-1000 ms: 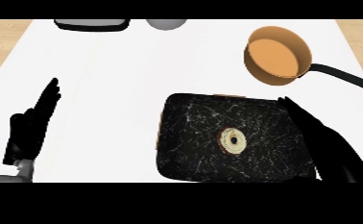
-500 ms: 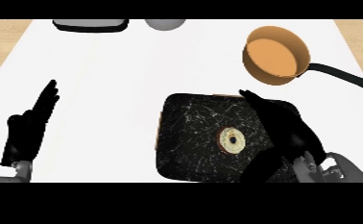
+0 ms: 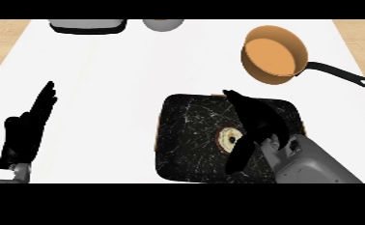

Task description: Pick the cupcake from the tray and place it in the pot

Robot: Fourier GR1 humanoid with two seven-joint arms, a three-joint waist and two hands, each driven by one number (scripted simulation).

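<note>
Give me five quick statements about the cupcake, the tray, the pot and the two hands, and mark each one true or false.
1. The cupcake lies on the dark tray. True.
2. The cupcake is already in the pot. False: the orange pot shows nothing inside.
3. The right hand is over the tray, right beside the cupcake. True.
4. The left hand is holding the pot's handle. False: it rests open at the view's left edge, far from the pot.
5. The pot stands on the tray. False: it stands on the white counter, beyond the tray's far right corner.
</note>
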